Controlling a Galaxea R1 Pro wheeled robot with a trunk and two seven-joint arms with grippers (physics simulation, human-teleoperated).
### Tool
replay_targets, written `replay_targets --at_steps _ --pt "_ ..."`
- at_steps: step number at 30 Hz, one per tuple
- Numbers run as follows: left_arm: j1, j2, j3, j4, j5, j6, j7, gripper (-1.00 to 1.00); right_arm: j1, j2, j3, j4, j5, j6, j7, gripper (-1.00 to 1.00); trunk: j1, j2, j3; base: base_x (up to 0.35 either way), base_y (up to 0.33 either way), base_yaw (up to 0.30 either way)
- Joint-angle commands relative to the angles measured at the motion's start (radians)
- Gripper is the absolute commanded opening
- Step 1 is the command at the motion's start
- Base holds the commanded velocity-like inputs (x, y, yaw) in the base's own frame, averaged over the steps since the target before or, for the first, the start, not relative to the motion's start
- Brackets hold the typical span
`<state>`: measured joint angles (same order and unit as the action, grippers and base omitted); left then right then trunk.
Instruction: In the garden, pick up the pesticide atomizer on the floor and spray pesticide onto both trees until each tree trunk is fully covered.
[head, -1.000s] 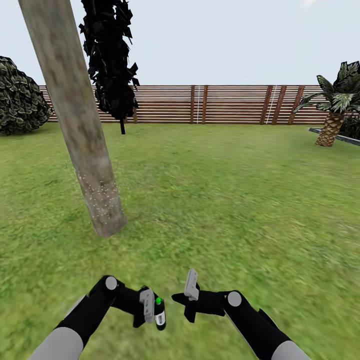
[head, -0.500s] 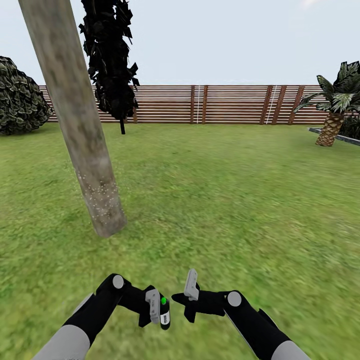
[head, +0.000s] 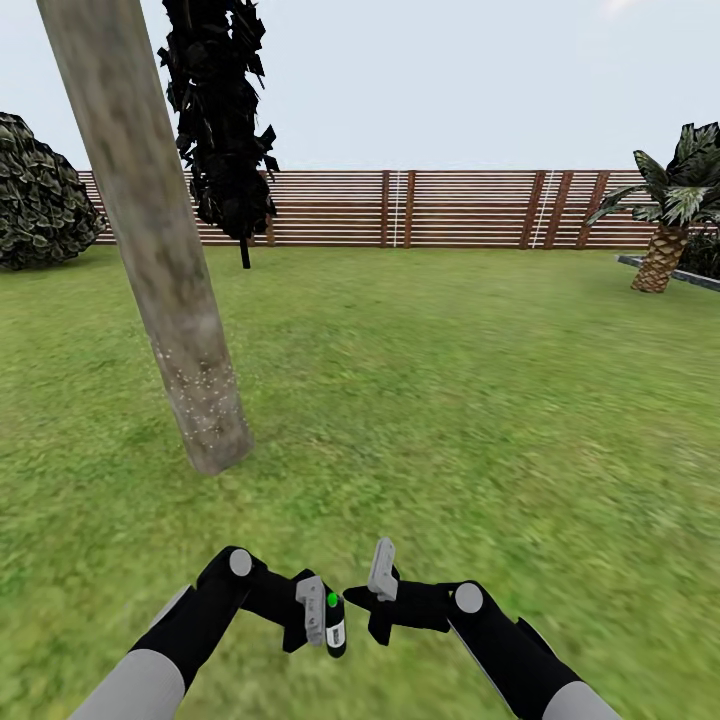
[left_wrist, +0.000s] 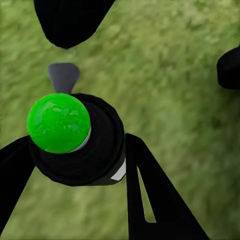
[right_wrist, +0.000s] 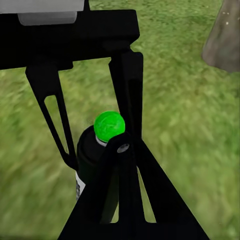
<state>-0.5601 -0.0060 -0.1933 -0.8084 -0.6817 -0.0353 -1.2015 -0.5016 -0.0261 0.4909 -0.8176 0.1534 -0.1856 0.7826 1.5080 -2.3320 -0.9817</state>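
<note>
Holding the atomizer clamped upright in the left gripper, low over the lawn, just beside the right gripper; that one is closed. Near trunk speckled only toward its base; most spraying left.

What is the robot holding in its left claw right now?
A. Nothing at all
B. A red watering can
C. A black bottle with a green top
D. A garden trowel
C. The left gripper is closed around the pesticide atomizer, a black bottle with a round green top, held upright above the grass near the right gripper.
</note>
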Motion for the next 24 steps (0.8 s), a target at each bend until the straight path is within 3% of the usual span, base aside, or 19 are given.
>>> replay_targets --at_steps 1,24 --pt "0.000 0.000 0.000 0.000 0.000 0.000 0.000 -1.00 0.000 0.000 0.000 0.000 0.000 0.000 0.000 -1.00 0.000 0.000 0.000 0.000 0.000 0.000" --pt "-0.007 -0.016 0.003 0.000 0.013 -0.003 -0.002 -1.00 0.000 0.000 0.000 0.002 0.001 0.000 0.000 -1.00 0.000 0.000 0.000 0.000 0.000 0.000"
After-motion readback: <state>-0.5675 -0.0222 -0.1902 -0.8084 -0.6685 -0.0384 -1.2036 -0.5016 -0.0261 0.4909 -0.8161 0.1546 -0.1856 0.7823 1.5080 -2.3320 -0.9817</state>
